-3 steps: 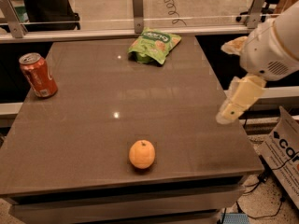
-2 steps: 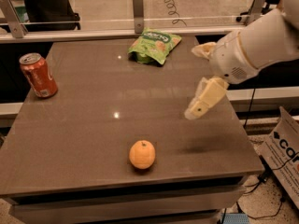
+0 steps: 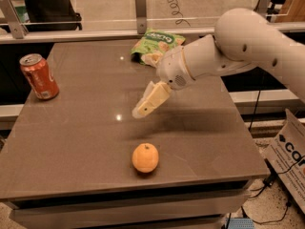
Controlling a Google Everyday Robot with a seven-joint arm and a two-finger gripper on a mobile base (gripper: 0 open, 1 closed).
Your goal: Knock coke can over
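Coke can (image 3: pixel 39 76) stands upright near the left edge of the table (image 3: pixel 86 132), well apart from the gripper (image 3: pixel 142 109). Gripper hangs over the table's middle, just behind the orange fruit (image 3: pixel 145 157), angled down-left; it's spread wide. Green snack bag (image 3: pixel 159 41) lies at the far edge.

a single raised camera looks down over the table (image 3: pixel 86 142) from its near edge, pincer (image 3: pixel 143 109) mid-frame.

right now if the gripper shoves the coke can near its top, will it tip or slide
Probably tips: the coke can stands upright, tall and narrow. Once down it would likely roll. The gripper hovers mid-table, far from it.
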